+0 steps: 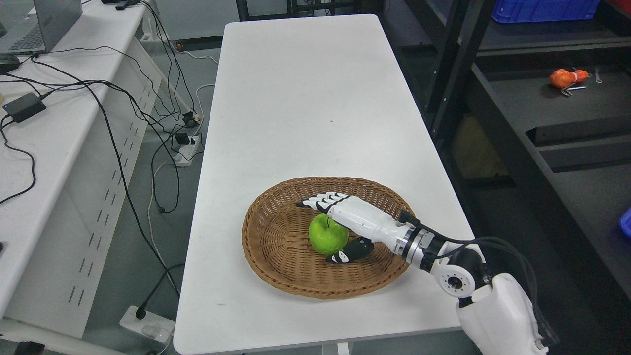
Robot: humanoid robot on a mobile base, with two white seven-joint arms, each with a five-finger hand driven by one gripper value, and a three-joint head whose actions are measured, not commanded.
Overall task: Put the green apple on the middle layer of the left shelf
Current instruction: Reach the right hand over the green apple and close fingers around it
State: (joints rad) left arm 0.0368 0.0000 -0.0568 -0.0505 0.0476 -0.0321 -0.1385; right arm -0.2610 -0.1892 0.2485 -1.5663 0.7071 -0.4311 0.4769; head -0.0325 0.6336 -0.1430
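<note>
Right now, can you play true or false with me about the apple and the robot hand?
1. The green apple sits in the wicker basket. True.
2. The right hand is at the apple, its fingers stretched past the top and its thumb low beside it. True.
3. The basket is on the floor. False: it stands on the white table.
4. The apple is red. False: it is green.
5. The left hand is holding the apple. False: only the right arm shows.
6. An orange thing lies on the dark shelf at the right. True.
</note>
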